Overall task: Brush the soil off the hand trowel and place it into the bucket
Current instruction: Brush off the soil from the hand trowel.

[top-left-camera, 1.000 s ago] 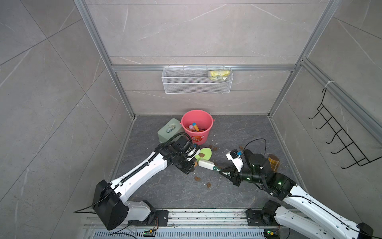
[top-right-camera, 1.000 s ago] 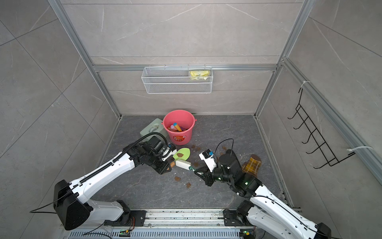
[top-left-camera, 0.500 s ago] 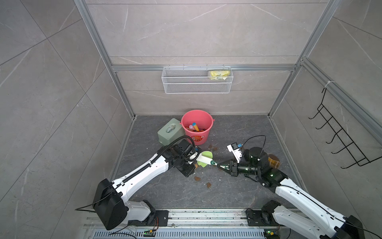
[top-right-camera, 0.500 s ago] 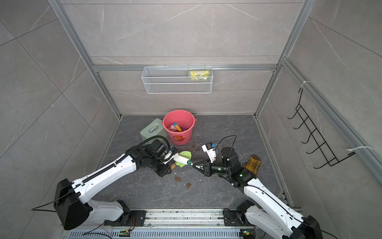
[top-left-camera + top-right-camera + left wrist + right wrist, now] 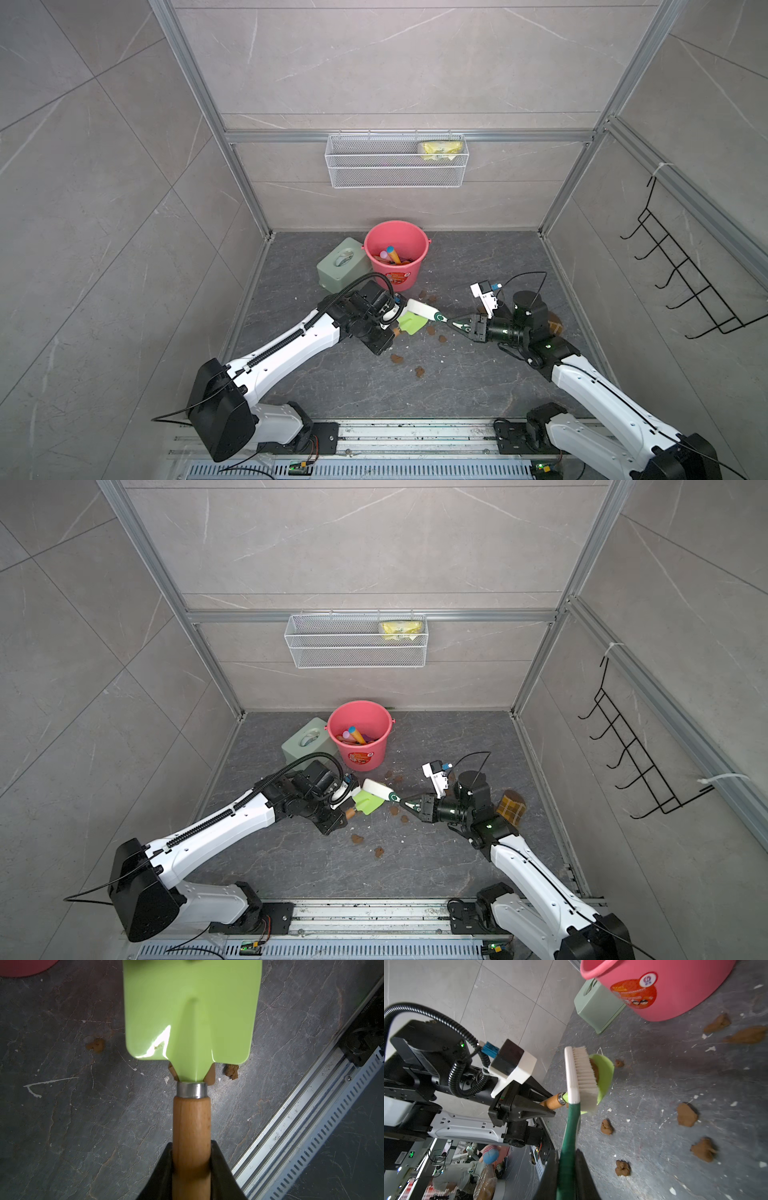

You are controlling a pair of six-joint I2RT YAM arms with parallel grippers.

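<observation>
Both tools are clamped on handles: my left tool point(image 5: 192, 1155) on the trowel point(image 5: 191, 1012) by its wooden grip, my right tool point(image 5: 568, 1159) on the green-handled brush point(image 5: 583, 1076). Bristles press on the green blade, half hiding a brown lump of soil point(image 5: 594, 1070), and the left wrist view cuts off the blade's tip. The trowel sits over the bench point(image 5: 353, 386), near the bucket point(image 5: 395, 235), not in it.

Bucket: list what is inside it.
Inside the bucket, an orange stick with a blue tip and a pink-tipped piece show; the near wall hides the rest.
</observation>
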